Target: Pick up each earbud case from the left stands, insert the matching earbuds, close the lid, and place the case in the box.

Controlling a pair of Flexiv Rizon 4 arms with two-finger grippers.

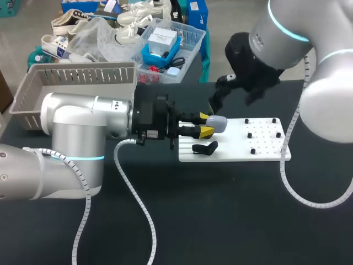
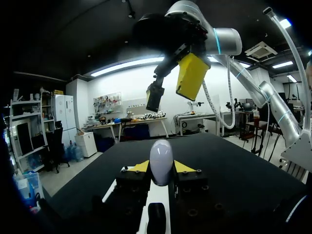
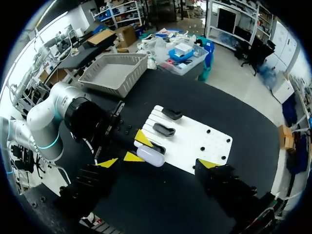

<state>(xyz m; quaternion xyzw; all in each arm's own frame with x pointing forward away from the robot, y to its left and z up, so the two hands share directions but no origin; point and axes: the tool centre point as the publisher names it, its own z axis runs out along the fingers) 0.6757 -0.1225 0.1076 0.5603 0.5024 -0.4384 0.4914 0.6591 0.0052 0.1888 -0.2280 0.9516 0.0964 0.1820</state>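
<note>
Matte black table (image 1: 220,221), seen from above. A flat white board (image 1: 265,152) lies right of centre in the head view, its right half studded with small black pegs (image 1: 259,135). On its left end I see a curved black stand (image 1: 204,147) of glossy plastic.

My left gripper (image 1: 208,125) comes in from the left at mid-frame. Its yellow tips are clamped on a smooth, rounded, pale grey-lilac earbud case (image 1: 217,123), lid down, over the board's upper left corner. The case does not touch the board.

My right gripper (image 3: 158,165) hangs above the case, with its fingers spread wide and nothing between them.

A grey plastic bin (image 1: 77,74) with slotted walls sits at the upper left of the head view, well apart from the board.
</note>
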